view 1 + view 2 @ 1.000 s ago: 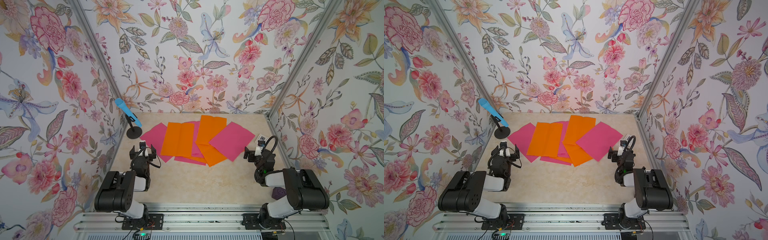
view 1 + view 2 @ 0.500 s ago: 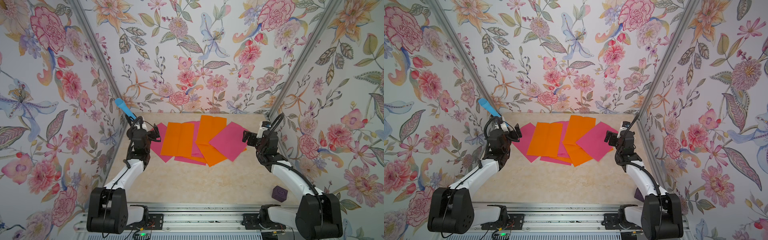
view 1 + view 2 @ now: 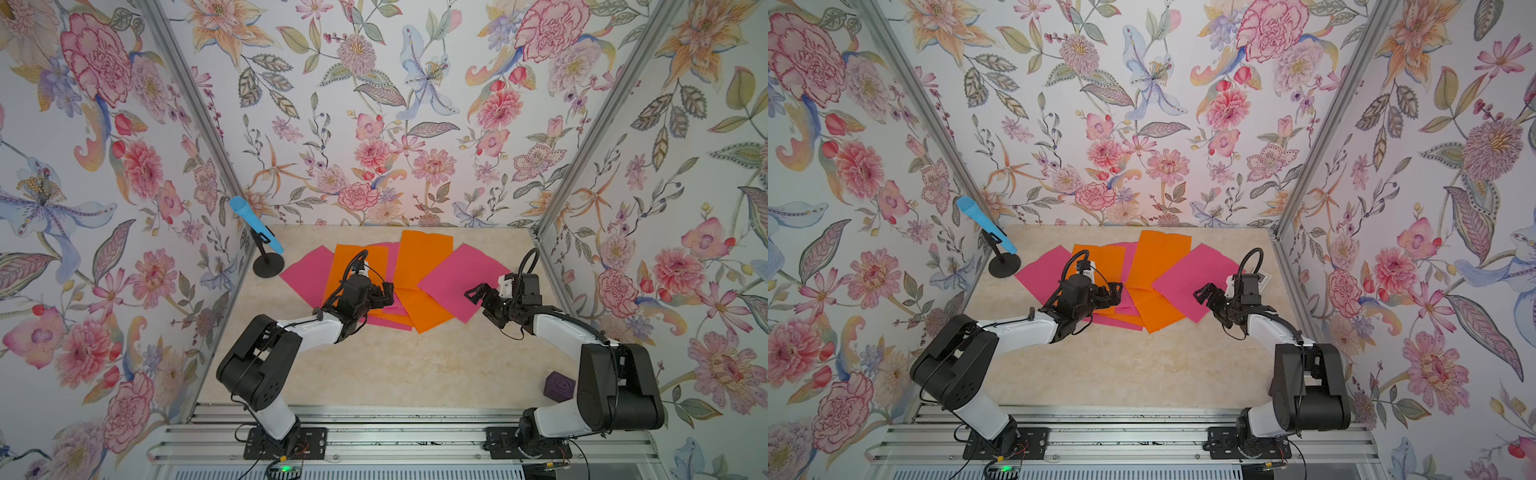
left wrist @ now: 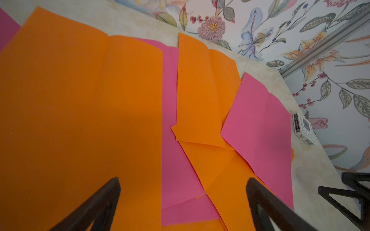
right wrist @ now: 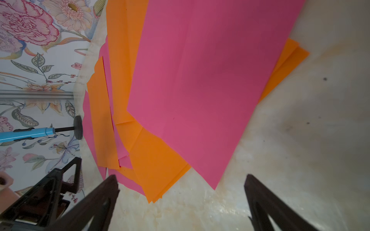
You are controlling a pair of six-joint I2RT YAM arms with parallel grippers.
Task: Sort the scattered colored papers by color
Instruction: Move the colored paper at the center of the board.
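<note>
The colored papers lie overlapped at the back middle of the table in both top views: a pink sheet (image 3: 305, 272) at the left, an orange sheet (image 3: 343, 262) over it, a tall orange sheet (image 3: 422, 257), and a pink sheet (image 3: 457, 278) on top at the right. My left gripper (image 3: 386, 291) hangs open over the middle of the pile, above orange and pink paper (image 4: 183, 180). My right gripper (image 3: 478, 297) stands open over the right pink sheet's near right edge. Neither holds anything.
A blue microphone (image 3: 255, 224) on a black round stand (image 3: 268, 266) is at the back left. A small white box (image 4: 303, 129) lies by the right wall. A purple cube (image 3: 559, 386) sits at the front right. Flowered walls close in three sides.
Both arms unfolded from near the front rail. The left gripper then swung right over the pile. The right gripper drew back toward the pink sheet's near corner. Both stayed open.
</note>
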